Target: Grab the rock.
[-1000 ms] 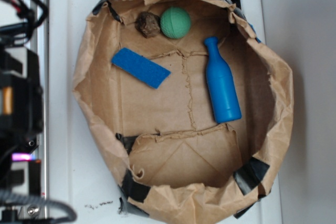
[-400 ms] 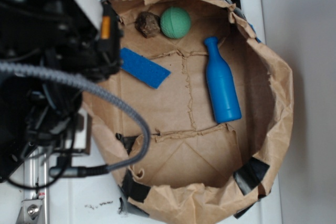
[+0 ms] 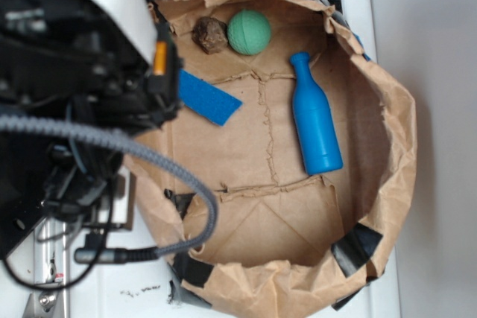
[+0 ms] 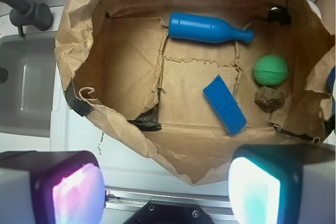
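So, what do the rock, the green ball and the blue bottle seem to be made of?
The rock looks like real stone or a foam imitation: dull, lumpy, brown-grey. The green ball seems rubber or foam, matte and finely textured. The blue bottle looks like smooth moulded plastic with a faint sheen.

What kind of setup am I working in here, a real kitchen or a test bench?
Most likely a toy kitchen test bench: a small grey sink with a dark faucet set in a white counter, and on it a taped paper bag cut into a bin for small props.
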Robot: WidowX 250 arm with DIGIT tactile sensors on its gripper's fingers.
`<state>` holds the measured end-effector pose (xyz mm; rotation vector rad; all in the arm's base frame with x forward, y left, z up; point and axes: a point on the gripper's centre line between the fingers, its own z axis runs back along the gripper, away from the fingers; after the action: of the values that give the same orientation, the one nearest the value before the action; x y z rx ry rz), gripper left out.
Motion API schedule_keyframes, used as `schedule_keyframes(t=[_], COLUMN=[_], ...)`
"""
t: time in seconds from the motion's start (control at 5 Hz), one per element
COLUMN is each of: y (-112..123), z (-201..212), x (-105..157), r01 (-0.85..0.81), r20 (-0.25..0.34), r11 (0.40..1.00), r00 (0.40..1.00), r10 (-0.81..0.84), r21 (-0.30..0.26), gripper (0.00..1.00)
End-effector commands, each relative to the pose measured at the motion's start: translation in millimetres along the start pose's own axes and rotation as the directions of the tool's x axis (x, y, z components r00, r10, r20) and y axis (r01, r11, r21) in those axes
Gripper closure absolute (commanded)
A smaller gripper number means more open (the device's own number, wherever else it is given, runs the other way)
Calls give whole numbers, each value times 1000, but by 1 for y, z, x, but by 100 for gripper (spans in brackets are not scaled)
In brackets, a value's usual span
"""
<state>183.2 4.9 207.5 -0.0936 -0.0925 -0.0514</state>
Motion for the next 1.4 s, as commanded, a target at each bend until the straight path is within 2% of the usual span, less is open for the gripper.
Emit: schedule_keyframes(t=[0.0, 0.2, 0.4, 0.6, 0.8, 1.0, 1.2], y=[15, 27, 52, 56, 56, 57, 56], z=[-16, -40, -77, -95, -95, -83, -80], x=[53, 99, 143, 131, 103, 90, 81], r01=[-120, -201, -373, -425, -326, -319, -313], r20=[82, 76, 67, 72, 102, 133, 149], r11=[992, 978, 928, 905, 945, 948, 950], r00=[990, 977, 926, 904, 942, 939, 939], r10=[118, 197, 371, 422, 321, 316, 310], r21=[32, 47, 11, 31, 38, 3, 1], gripper=[0, 0, 0, 0, 0, 0, 0])
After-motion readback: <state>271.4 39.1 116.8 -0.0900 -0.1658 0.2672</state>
